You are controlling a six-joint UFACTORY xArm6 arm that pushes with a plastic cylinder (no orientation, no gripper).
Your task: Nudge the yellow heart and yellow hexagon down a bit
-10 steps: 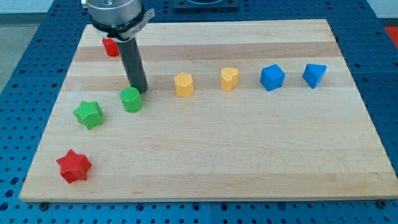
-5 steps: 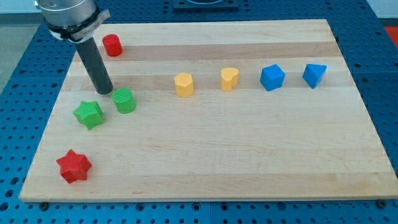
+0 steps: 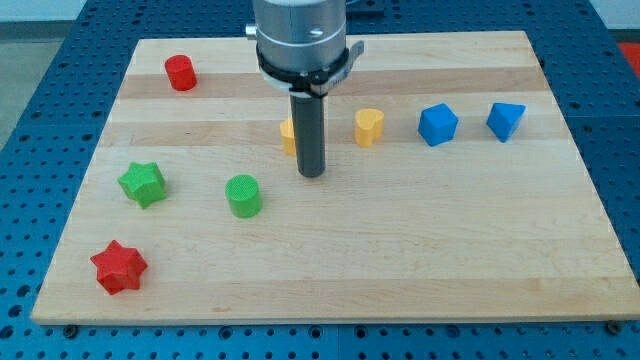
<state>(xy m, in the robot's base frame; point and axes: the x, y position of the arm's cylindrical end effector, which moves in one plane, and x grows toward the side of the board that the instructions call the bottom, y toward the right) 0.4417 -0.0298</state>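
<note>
Tabletop [image 3: 400, 250], mid-zone toward the far edge: yellow hexagon [image 3: 288, 134], largely hidden behind the rod; yellow heart [image 3: 369, 127] beside it, toward the right edge.

My tip [image 3: 312, 174]: just on the near side of the hexagon. No gripper fitted.

Step in hand: approach.

Next: tip must pass to the blocks' far side, then push toward the near edge.
</note>
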